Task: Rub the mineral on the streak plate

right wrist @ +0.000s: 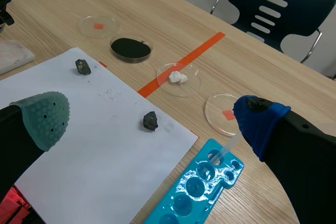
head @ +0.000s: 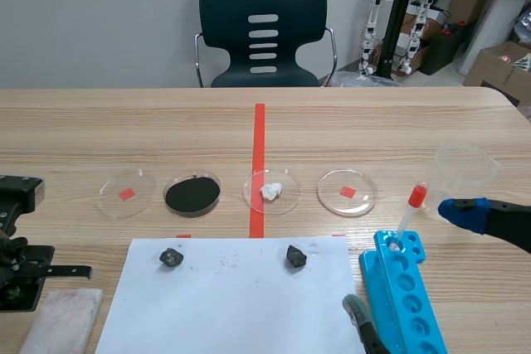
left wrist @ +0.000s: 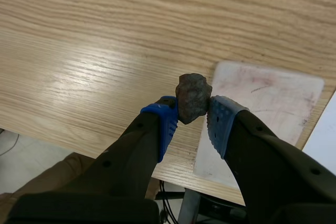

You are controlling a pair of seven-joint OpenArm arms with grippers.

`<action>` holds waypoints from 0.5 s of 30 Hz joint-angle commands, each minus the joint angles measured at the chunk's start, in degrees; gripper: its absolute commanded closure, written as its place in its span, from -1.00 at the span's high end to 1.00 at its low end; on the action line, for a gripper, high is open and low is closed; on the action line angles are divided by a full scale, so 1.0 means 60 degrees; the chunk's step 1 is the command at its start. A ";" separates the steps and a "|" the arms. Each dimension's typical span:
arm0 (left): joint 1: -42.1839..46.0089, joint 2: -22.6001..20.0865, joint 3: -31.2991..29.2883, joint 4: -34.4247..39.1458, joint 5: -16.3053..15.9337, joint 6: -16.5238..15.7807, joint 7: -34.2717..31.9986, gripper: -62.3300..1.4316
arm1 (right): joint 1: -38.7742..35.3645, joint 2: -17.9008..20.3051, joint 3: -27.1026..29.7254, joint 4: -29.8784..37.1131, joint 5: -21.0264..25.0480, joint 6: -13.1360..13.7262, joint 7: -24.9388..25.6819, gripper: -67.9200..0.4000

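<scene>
Thick black fingers [left wrist: 131, 156], blue dotted pads [left wrist: 167, 123]

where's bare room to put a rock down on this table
Bare paper between the left rock and right rock, and on its near half. The table beyond the dishes is free too. Crowded around the rack, dropper and cup.

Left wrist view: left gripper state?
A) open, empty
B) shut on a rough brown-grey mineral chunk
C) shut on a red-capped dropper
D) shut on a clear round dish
B: the rough brown-grey mineral chunk is pressed between the two blue pads of the left gripper.
</scene>
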 commanded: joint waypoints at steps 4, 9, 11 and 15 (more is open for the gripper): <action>-0.0025 0.0000 -0.0018 0.0102 -0.0630 -0.0229 -0.0073 -0.55 | 0.0055 0.0000 0.0069 0.0229 0.0113 -0.0044 0.0146 1.00; -0.0025 0.0182 -0.0018 0.0098 -0.1290 -0.0423 -0.0335 -0.55 | 0.0055 0.0000 0.0069 0.0229 0.0113 -0.0044 0.0146 1.00; -0.0029 0.0255 -0.0018 0.0080 -0.1333 -0.0423 -0.0372 -0.55 | 0.0055 0.0000 0.0069 0.0229 0.0113 -0.0044 0.0146 1.00; -0.0029 0.0255 -0.0018 0.0018 -0.1730 -0.0419 -0.0477 -0.55 | 0.0055 0.0000 0.0069 0.0229 0.0113 -0.0044 0.0146 1.00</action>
